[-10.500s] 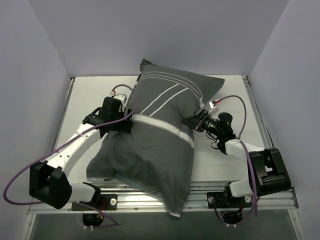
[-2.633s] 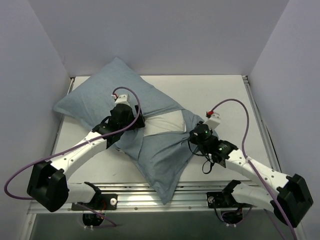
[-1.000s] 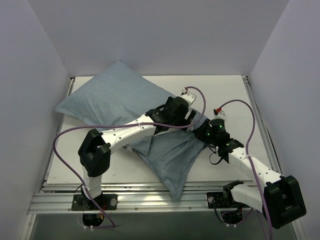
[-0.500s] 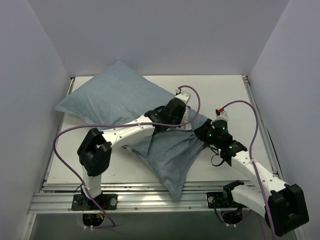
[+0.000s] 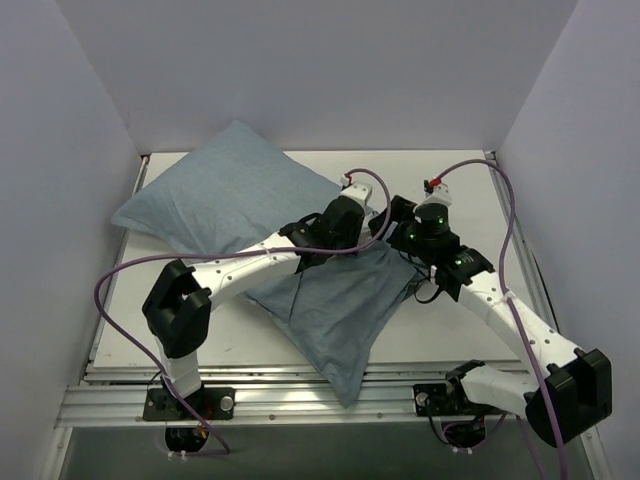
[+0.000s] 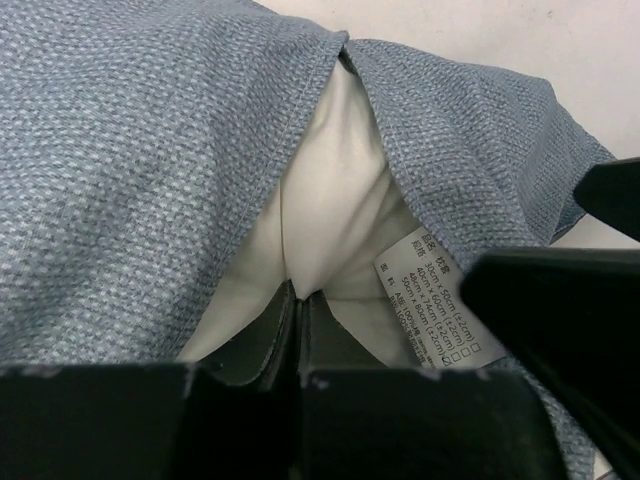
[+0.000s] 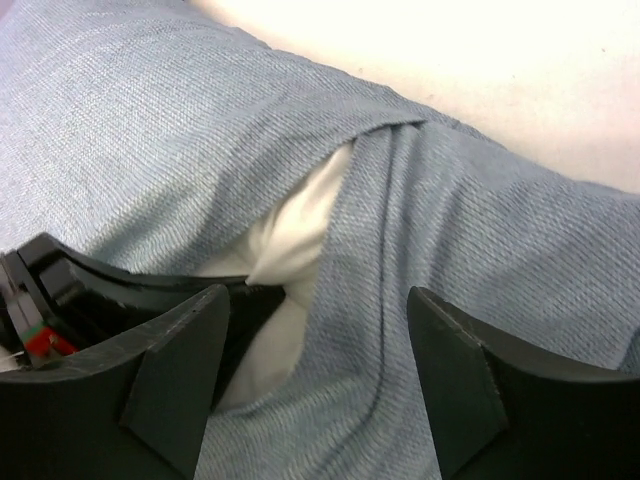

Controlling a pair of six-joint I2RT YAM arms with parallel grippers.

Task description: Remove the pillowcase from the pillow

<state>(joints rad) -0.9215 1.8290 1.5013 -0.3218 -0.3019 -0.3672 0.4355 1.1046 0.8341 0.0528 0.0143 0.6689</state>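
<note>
Soft white pillow (image 6: 330, 200) compresses easily; left gripper (image 6: 297, 297) pinches its exposed fold; right gripper (image 7: 315, 305), spread, should take limp pillowcase (image 7: 480, 240) hem just ahead.

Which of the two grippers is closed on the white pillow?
The left gripper: it is shut on the white pillow showing through the pillowcase opening. The right gripper has its jaws apart and grips nothing.

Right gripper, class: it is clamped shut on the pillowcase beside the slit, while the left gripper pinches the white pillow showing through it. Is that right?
Not quite. The right gripper is open, jaws spread over the pillowcase, as the right wrist view shows. The left gripper does pinch the pillow.
</note>
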